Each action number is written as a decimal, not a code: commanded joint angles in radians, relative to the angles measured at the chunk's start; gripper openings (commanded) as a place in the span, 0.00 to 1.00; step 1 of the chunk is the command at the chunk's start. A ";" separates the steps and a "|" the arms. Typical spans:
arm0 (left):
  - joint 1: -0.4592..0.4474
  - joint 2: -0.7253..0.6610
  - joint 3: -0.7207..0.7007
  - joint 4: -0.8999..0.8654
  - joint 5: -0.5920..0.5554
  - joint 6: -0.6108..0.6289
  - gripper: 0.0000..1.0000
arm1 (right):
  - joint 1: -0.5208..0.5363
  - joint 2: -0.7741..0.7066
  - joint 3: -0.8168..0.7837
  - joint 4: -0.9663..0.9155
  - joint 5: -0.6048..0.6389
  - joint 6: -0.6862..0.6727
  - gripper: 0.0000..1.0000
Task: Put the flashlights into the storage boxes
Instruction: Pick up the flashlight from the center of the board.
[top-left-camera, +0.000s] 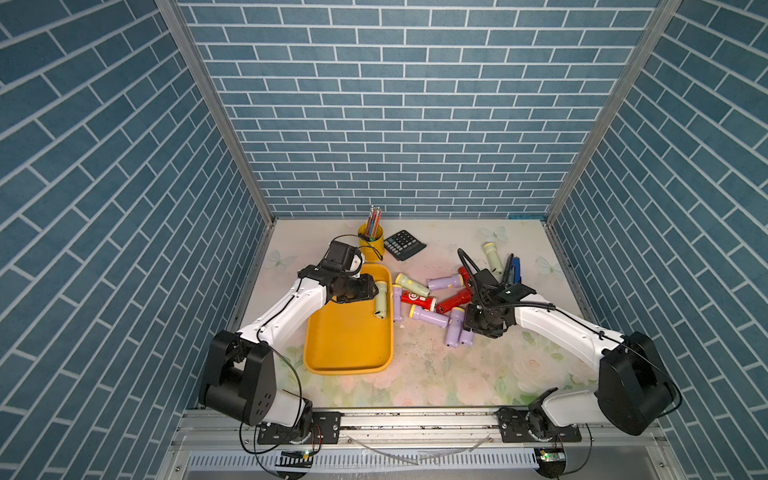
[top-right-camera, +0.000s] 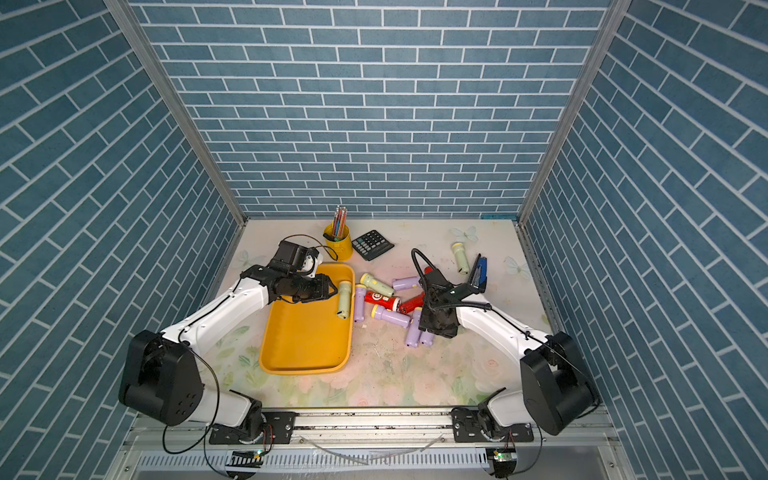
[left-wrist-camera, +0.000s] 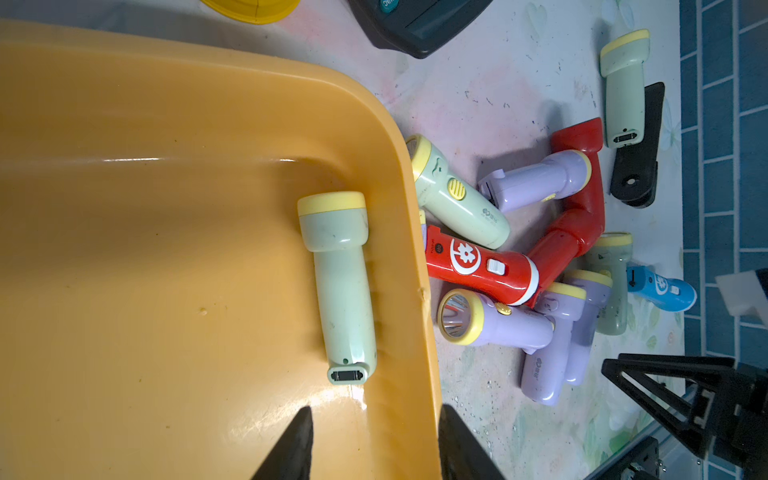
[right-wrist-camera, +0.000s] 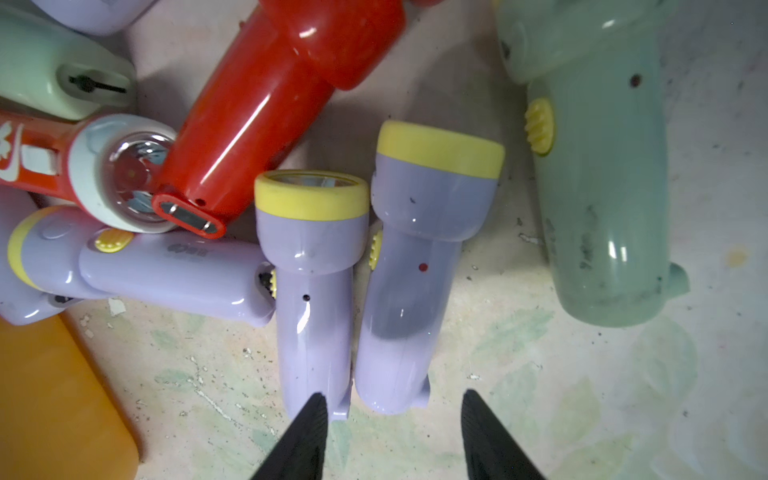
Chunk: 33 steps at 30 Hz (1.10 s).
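The floral-printed tabletop (top-left-camera: 436, 374) carries the shallow orange-yellow plastic tray (top-left-camera: 349, 345). One pale green flashlight with a yellow head (top-left-camera: 381, 300) already lies inside it, along the wall that faces the loose pile. The left gripper (left-wrist-camera: 376, 411) hangs over that tray, jaws apart and empty. The right gripper (right-wrist-camera: 392, 399) is the nearer one to the pile and hovers low over two lilac plastic flashlights lying side by side and almost touching. Its jaws are parted, holding nothing. The lilac flashlight beside the dusty green one (right-wrist-camera: 415, 270) has its tail between the fingertips, long axis running straight away from them, so they would likely close across its body. One fingertip overlaps the neighbouring lilac flashlight (right-wrist-camera: 311, 291).
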 joint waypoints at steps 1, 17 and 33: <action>-0.006 0.003 0.019 0.000 -0.002 0.001 0.50 | -0.004 0.033 0.047 -0.015 -0.016 0.037 0.54; -0.013 0.004 0.028 -0.002 -0.003 0.000 0.48 | -0.010 0.156 0.057 -0.015 0.003 0.031 0.52; -0.025 -0.024 0.024 -0.004 0.001 -0.004 0.48 | -0.010 0.160 -0.034 0.016 0.015 0.037 0.44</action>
